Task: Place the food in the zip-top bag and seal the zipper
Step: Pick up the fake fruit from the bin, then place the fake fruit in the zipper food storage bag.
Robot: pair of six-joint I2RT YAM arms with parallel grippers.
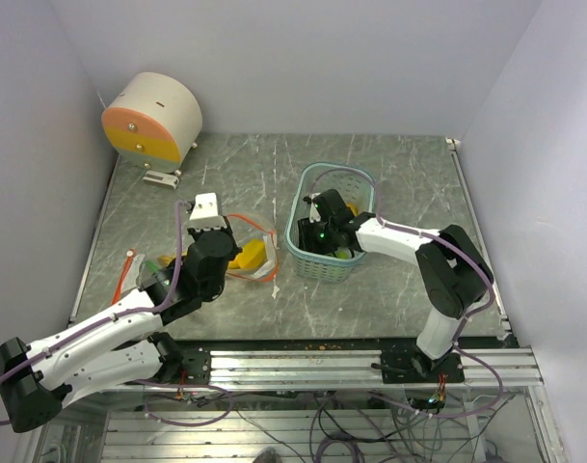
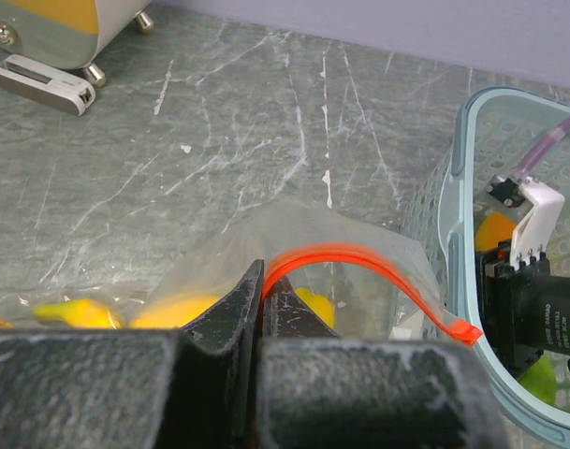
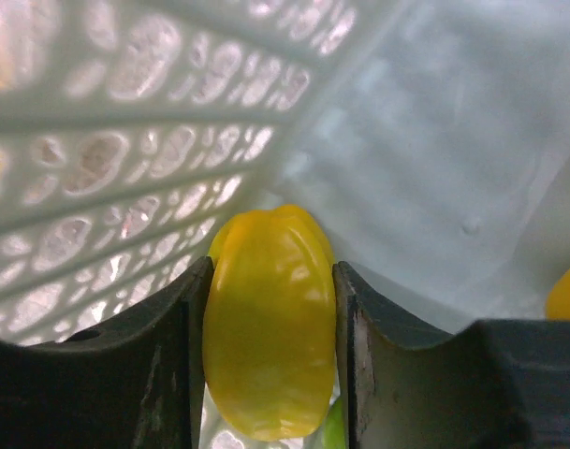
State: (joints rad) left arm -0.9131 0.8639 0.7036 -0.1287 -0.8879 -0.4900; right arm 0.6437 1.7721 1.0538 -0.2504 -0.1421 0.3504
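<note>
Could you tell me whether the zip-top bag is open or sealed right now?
Open. The zipper arches up, pinched in the left gripper's jaws, leaving the bag's mouth gaping.

Two arms [image 1: 100, 342] [image 1: 409, 241], one teal basket [image 1: 322, 268], one zip-top bag [image 2: 294, 224]
</note>
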